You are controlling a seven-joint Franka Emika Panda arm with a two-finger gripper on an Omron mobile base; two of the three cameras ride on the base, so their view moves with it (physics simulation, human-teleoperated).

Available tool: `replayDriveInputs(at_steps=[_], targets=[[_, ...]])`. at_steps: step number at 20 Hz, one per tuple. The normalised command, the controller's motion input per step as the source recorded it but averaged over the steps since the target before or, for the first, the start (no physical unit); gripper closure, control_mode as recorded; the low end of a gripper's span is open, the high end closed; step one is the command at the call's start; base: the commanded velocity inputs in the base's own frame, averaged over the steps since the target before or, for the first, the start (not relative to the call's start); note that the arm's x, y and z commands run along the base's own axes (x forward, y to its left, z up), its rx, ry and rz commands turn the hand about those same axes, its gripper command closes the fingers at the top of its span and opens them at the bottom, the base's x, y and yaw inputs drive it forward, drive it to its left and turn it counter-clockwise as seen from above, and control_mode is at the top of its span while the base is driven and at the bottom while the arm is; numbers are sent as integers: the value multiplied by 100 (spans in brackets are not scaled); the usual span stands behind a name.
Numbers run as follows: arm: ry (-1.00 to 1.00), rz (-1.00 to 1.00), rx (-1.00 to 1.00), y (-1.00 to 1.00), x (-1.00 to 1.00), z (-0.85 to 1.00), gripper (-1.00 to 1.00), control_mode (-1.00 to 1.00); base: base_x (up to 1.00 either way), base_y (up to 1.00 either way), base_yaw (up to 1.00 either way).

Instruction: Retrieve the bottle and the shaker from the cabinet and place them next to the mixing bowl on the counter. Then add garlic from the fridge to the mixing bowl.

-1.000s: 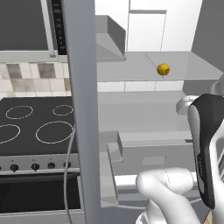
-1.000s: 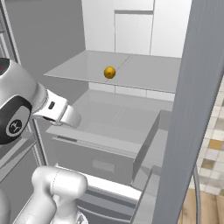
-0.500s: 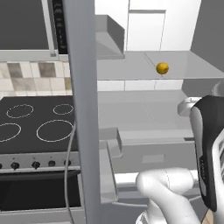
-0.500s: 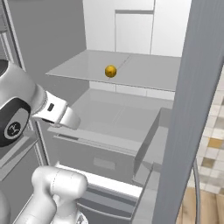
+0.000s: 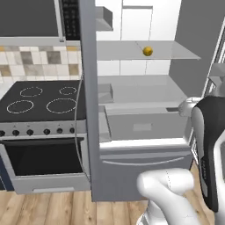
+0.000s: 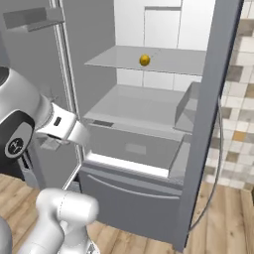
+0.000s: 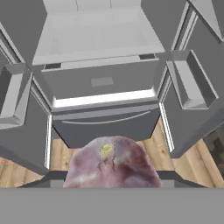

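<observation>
Garlic (image 7: pixel 112 164) sits clamped in the pincer (image 7: pixel 112 181), facing the fridge (image 7: pixel 105 87).

White rounded arm (image 5: pixel 165 193), dark joints

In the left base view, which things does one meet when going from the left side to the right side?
Black cooktop → grey fridge door edge → round orange-yellow fruit on a fridge shelf → the robot's arm.
</observation>
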Motion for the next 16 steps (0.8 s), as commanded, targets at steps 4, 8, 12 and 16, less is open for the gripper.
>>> replayDriveInputs(at_steps=[4,8,12,16], targets=[[0,0,0,0,0,0,100,100,-100,52,19],[0,0,0,0,0,0,100,100,-100,82,40],[0,0,0,0,0,0,100,100,-74,100,49],[0,0,0,0,0,0,100,100,-4,99,45]])
